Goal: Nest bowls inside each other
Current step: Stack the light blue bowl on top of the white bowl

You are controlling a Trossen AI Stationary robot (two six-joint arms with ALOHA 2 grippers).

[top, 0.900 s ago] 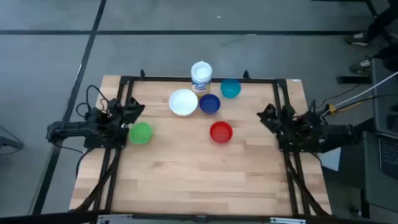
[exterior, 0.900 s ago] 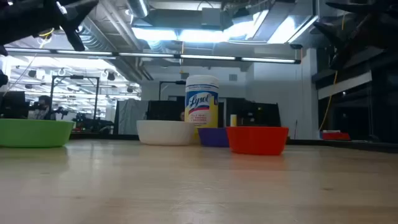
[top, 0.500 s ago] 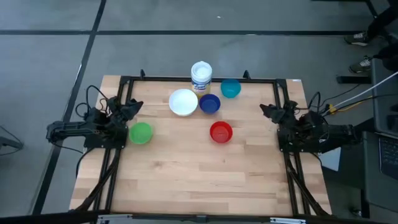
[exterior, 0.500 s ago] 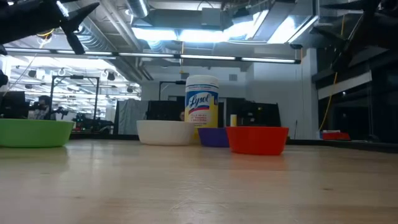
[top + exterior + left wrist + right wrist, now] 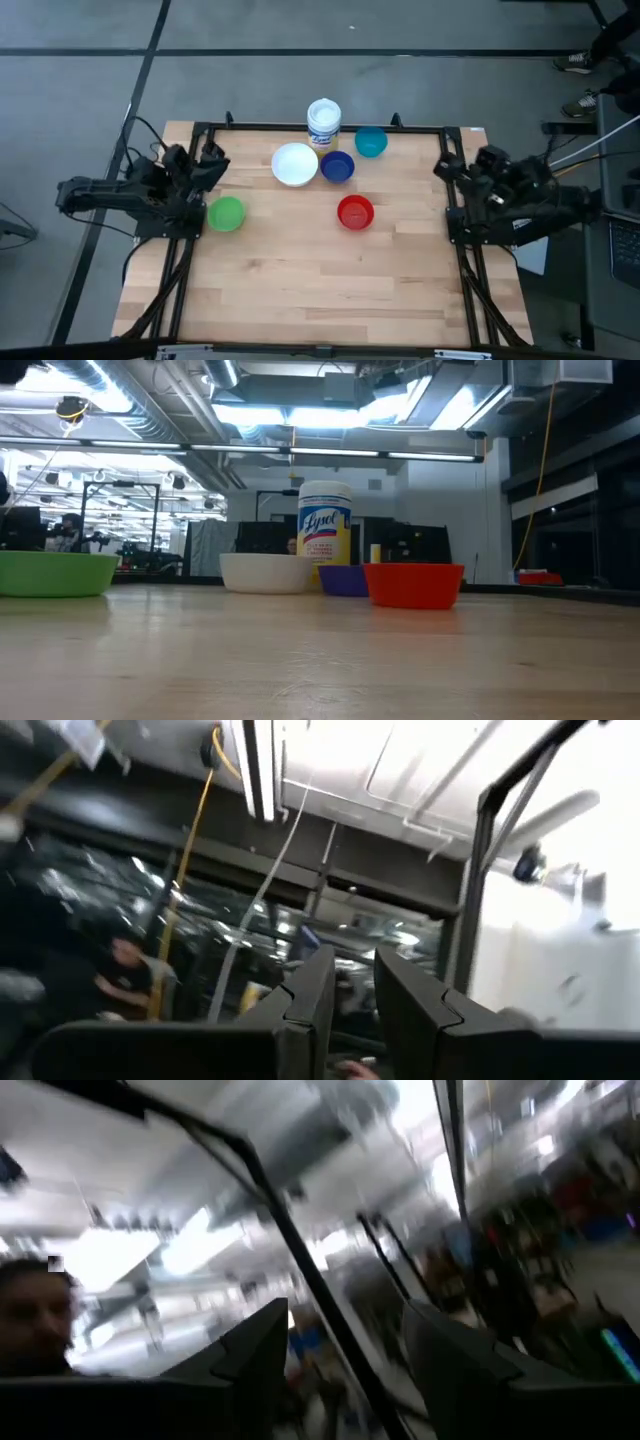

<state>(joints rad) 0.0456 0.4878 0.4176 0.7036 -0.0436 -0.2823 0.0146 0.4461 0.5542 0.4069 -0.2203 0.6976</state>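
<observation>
Five bowls sit apart on the wooden table, each resting on its base: white [image 5: 295, 165] [image 5: 265, 572], dark blue [image 5: 337, 167] [image 5: 343, 580], teal [image 5: 371, 142], red [image 5: 355, 212] [image 5: 413, 584] and green [image 5: 226, 213] [image 5: 55, 573]. My left gripper [image 5: 210, 160] [image 5: 355, 990] hovers at the table's left edge, just beyond the green bowl. It is open, with a narrow gap and nothing in it. My right gripper [image 5: 447, 166] [image 5: 345, 1345] hovers at the right edge, half open and holding nothing. Both wrist views look up into the room.
A white-lidded tub with a yellow label [image 5: 323, 122] [image 5: 325, 525] stands at the far edge behind the white and blue bowls. A black frame [image 5: 320, 128] runs along the table's far, left and right sides. The near half of the table holds nothing.
Both grippers have risen and tipped upward, each shifting a little toward the far edge. They have left the top corners of the low view. The bowls have not moved.
</observation>
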